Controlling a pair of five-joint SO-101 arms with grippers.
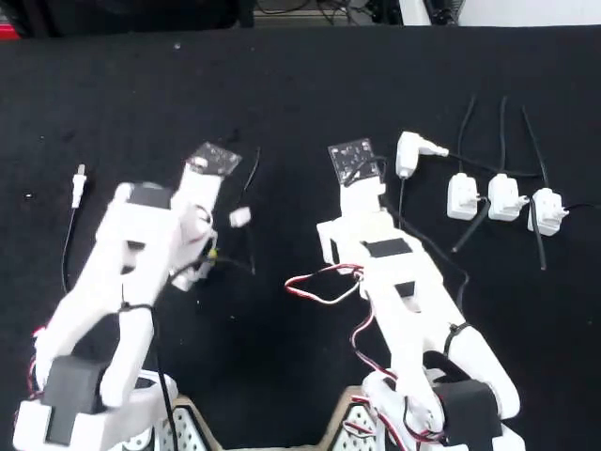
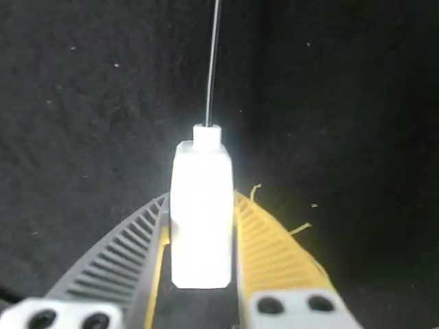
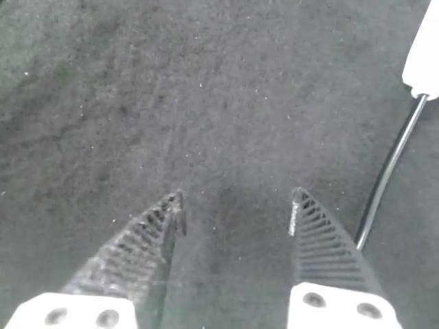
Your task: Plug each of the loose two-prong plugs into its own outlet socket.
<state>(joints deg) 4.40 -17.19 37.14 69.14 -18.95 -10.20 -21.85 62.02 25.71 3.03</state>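
Fuzzy black cloth (image 2: 82, 103), blocky white socket (image 2: 200, 219)

I am watching black cloth (image 1: 282, 85) stretching under and ahead of the right gripper (image 3: 237, 194), a pale surface (image 1: 526, 9) showing beyond its far edge.

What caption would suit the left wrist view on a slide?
Left tool clamped on a white socket, thin cord trailing over the black table.

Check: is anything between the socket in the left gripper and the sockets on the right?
Yes. In the high view the right arm stands between the held socket and the three sockets; a plug already in its socket lies just beyond it.
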